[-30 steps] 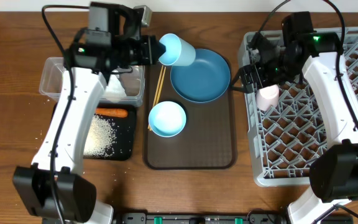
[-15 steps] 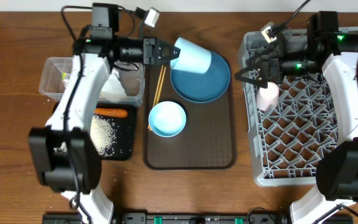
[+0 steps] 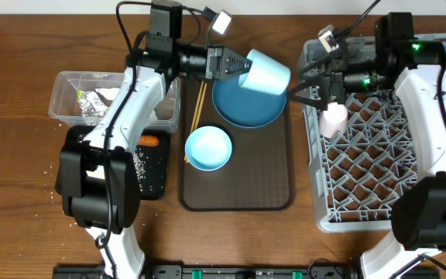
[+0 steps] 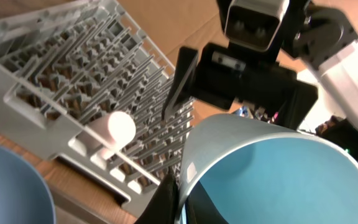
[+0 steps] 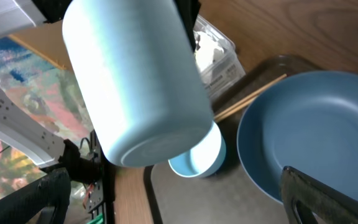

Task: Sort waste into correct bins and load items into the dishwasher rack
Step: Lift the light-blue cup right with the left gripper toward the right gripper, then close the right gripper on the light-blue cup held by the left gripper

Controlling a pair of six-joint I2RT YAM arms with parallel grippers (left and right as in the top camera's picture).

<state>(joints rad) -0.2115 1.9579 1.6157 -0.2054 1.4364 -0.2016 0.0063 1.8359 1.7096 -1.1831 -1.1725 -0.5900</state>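
The left jaws are shut on the rim of the light blue cup [image 3: 265, 72]. They hold it in the air, tipped on its side, with its bottom turned toward the right arm. The cup hangs over the far edge of the dark-blue plate [image 3: 246, 105]. This plate lies on the brown serving tray [image 3: 235, 194], together with the light blue bowl [image 3: 208, 147] and the wooden chopsticks [image 3: 197, 105].

The right jaws stand wide and hold nothing. They are at the left edge of the grey dishwasher rack [image 3: 378, 178] and point at the cup, but are apart from it. The pale pink cup [image 3: 334, 120] sits in the rack just beside them.

On the left, the clear tub [image 3: 64, 81] contains the silver foil wrapper [image 3: 95, 101]. The black tray [image 3: 157, 182] holds white rice [image 3: 140, 165] and the orange carrot [image 3: 150, 142]. Everything stands on the wooden tabletop [image 3: 22, 155].
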